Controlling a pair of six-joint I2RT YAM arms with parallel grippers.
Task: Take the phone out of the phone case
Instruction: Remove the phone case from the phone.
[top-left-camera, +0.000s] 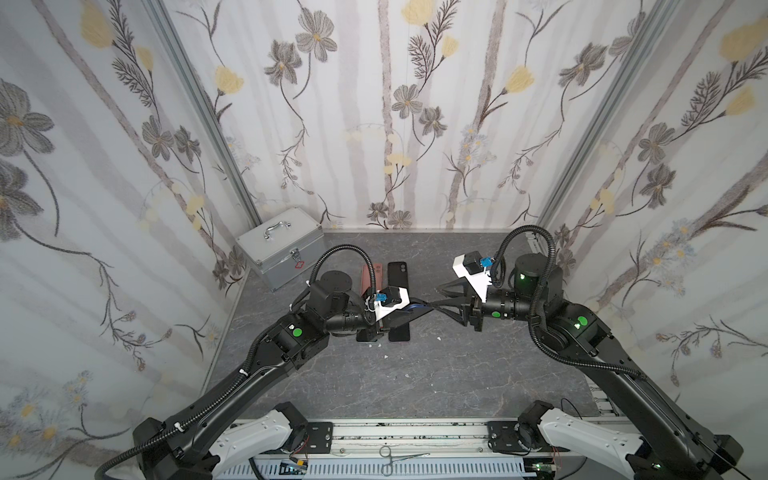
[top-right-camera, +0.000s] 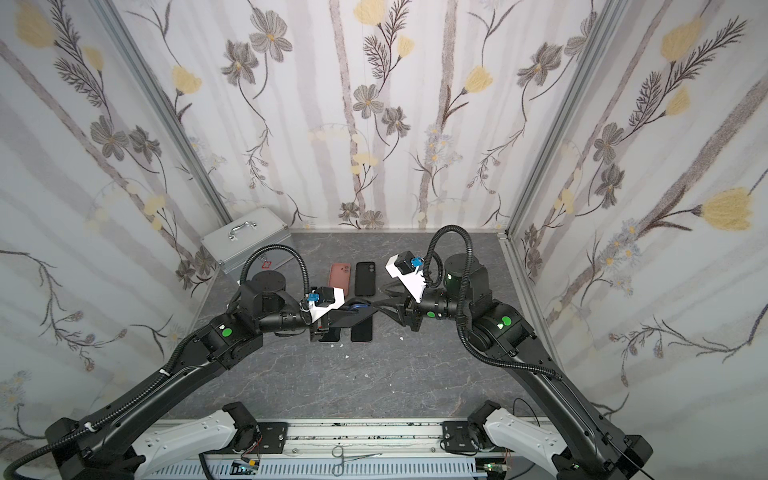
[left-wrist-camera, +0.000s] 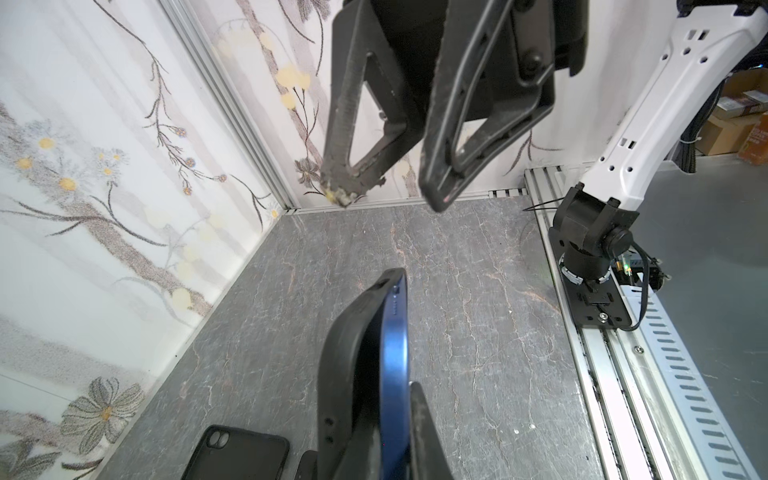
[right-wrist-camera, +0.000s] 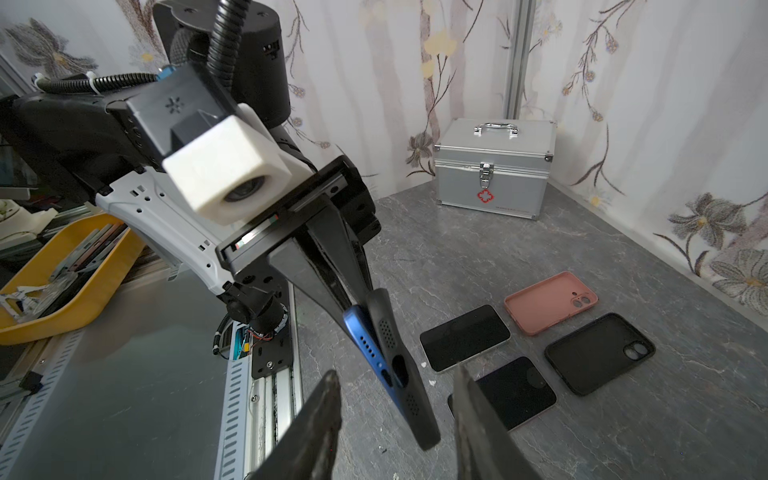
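A blue phone (right-wrist-camera: 365, 334) sits partly in a black phone case (right-wrist-camera: 401, 370), whose near end is peeled away from it. My left gripper (left-wrist-camera: 392, 399) is shut on the phone (left-wrist-camera: 395, 353) and holds it edge-up above the table, with the case (left-wrist-camera: 349, 345) bulging off one side. My right gripper (right-wrist-camera: 395, 374) is open. Its fingers stand either side of the free end of phone and case without touching them. In both top views the two grippers meet tip to tip over the table's middle, the left (top-left-camera: 419, 309) and the right (top-left-camera: 437, 296).
On the table behind the grippers lie an empty pink case (right-wrist-camera: 550, 301), an empty black case (right-wrist-camera: 598, 353) and two bare phones (right-wrist-camera: 465, 336) (right-wrist-camera: 511, 392). A silver latched box (top-left-camera: 282, 245) stands in the back left corner. A yellow tray (right-wrist-camera: 75, 282) sits off the table.
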